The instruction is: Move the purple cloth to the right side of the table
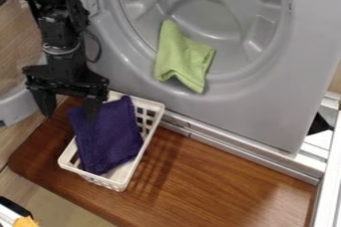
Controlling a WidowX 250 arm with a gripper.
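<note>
On wooden table: white basket, purple cloth inside.
Cloth: textured, likely light, limp, unbreakable. Black gripper: jaws spread, at the cloth's upper edge. Suggested hold: peaked top corner, pinched deep to limit slipping.

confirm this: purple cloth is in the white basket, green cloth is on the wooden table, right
The green cloth isn't on the wooden table; the camera view shows it draped over the gray machine's round rim. The purple cloth is in the white basket.
</note>
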